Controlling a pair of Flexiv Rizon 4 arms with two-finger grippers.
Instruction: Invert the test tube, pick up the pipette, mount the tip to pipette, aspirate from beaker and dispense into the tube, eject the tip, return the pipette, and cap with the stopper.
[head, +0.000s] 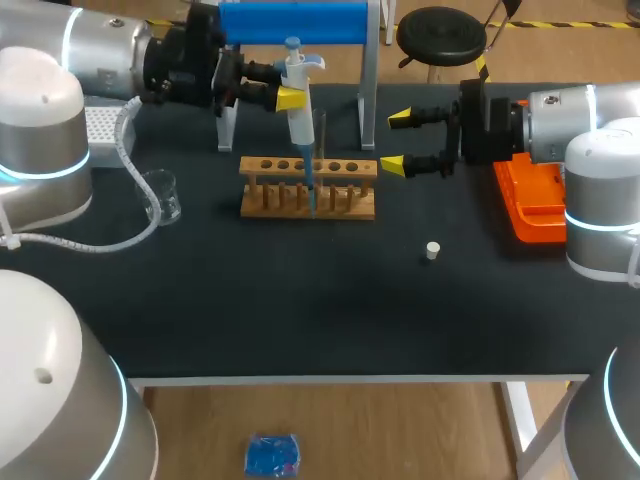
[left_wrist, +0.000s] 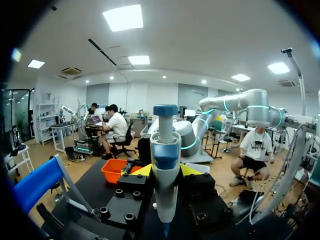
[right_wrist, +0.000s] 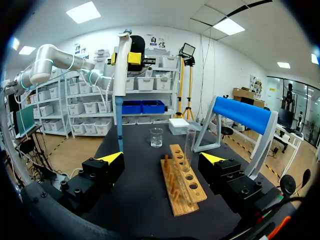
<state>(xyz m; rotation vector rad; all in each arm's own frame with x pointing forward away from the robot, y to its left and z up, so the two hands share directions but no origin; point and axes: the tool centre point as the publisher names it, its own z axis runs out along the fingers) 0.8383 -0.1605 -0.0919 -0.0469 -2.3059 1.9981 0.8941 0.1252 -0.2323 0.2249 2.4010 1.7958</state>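
Pipette (head: 299, 120) upright, blue tip down, clamped between the left gripper's (head: 292, 97) fingers, close by the wooden test tube rack (head: 270, 165). Test tube (head: 322, 135) stands upright in the rack, with the pipette's tip outside it. Right gripper (head: 397, 142) spread wide, holding nothing, at the rack's end. Stopper (head: 432, 250) lies on the table (head: 300, 300). Glass beaker (head: 165, 195) stands well apart from the rack.

Silver arms (head: 560, 105) banded with cyan light, black grippers (head: 396, 142) tipped yellow
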